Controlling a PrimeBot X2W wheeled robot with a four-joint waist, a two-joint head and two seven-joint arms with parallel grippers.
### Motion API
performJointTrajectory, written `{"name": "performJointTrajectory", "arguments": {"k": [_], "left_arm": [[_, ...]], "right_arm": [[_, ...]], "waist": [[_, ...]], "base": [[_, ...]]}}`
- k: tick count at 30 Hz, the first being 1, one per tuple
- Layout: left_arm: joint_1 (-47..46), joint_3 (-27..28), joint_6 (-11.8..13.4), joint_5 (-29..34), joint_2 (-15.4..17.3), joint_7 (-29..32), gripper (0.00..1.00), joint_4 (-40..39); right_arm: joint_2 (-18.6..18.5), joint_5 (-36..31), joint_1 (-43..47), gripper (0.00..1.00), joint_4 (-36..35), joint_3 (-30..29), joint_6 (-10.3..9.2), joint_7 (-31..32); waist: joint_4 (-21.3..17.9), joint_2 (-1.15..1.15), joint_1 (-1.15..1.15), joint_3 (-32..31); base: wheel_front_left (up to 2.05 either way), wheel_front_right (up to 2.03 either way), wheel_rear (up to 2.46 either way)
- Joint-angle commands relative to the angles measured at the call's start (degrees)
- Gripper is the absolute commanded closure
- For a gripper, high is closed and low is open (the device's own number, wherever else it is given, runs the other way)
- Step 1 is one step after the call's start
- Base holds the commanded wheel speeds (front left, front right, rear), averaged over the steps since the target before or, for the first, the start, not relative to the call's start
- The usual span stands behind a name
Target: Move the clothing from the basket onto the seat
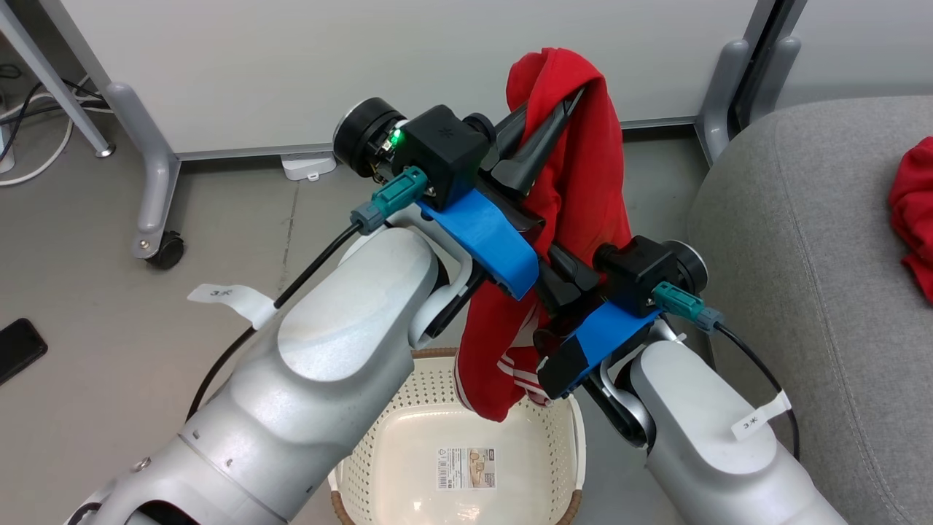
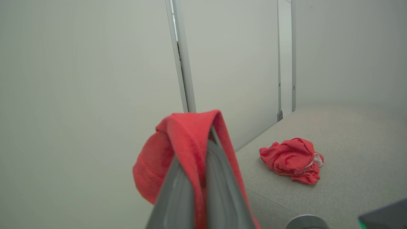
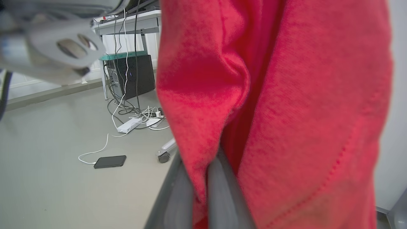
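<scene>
A bright red garment (image 1: pixel 583 189) with white stripes hangs over the cream-white basket (image 1: pixel 379 430), its lower end dangling just inside the rim. My left gripper (image 1: pixel 565 109) is raised and shut on the garment's top fold (image 2: pixel 187 133). Lower down, my right gripper (image 1: pixel 565 281) is shut on the cloth's middle (image 3: pixel 286 95), which covers its fingertips. The basket's floor holds just a label (image 1: pixel 466 468). A second red garment (image 2: pixel 292 159) lies crumpled on the light grey seat (image 1: pixel 802 255), at the right edge of the head view (image 1: pixel 915 211).
A white partition on wheeled grey legs (image 1: pixel 157 211) stands behind the basket. A black phone (image 3: pixel 109 161) lies on the grey floor to the left, with a power strip (image 3: pixel 130 125), cables and a computer tower (image 3: pixel 133 76) further off.
</scene>
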Motion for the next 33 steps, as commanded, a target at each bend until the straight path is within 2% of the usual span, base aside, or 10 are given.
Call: {"name": "performJointTrajectory", "arguments": {"k": [1,2,3,4,5,20,33], "left_arm": [[0.42,0.24,-0.27,0.41,0.0,-0.28,1.0,0.22],[0.47,0.37,-0.27,0.54,0.0,-0.28,1.0,0.32],[0.54,0.47,-0.28,0.58,-0.01,-0.28,0.74,0.39],[0.61,0.55,-0.28,0.67,-0.03,-0.29,0.02,0.46],[0.74,0.56,-0.2,0.67,-0.05,-0.29,0.0,0.74],[2.27,0.48,-0.1,1.59,0.55,-0.27,0.0,2.05],[6.38,1.09,0.86,3.62,2.82,-0.26,0.0,-1.13]], "right_arm": [[-0.04,0.4,-0.13,1.0,-0.4,-0.1,0.03,-0.05],[-0.04,0.46,-0.06,1.0,-0.48,-0.13,0.03,-0.05],[-0.04,0.49,0.01,1.0,-0.55,-0.17,0.03,-0.05],[-0.04,0.52,0.07,1.0,-0.62,-0.24,0.03,-0.05],[-0.04,0.51,0.12,1.0,-0.69,-0.33,0.03,-0.05],[-0.05,-1.54,1.84,1.0,-2.71,-6.29,0.03,-0.05],[-0.04,-4.48,6.25,1.0,-9.16,-12.78,0.03,-0.06]], "waist": [[0.0,0.0,0.0,-0.02],[-0.01,0.0,0.0,-0.03],[-0.01,0.0,0.0,-0.05],[-0.02,0.0,0.0,-0.05],[-0.03,0.0,0.0,-0.05],[-0.77,0.0,0.0,0.4],[-8.25,0.0,0.0,1.4]], "base": [[0.0,0.0,0.0],[0.0,0.0,0.0],[0.0,0.0,0.0],[0.0,0.0,0.0],[0.0,0.0,0.0],[0.0,0.0,0.0],[0.0,0.0,0.0]]}}
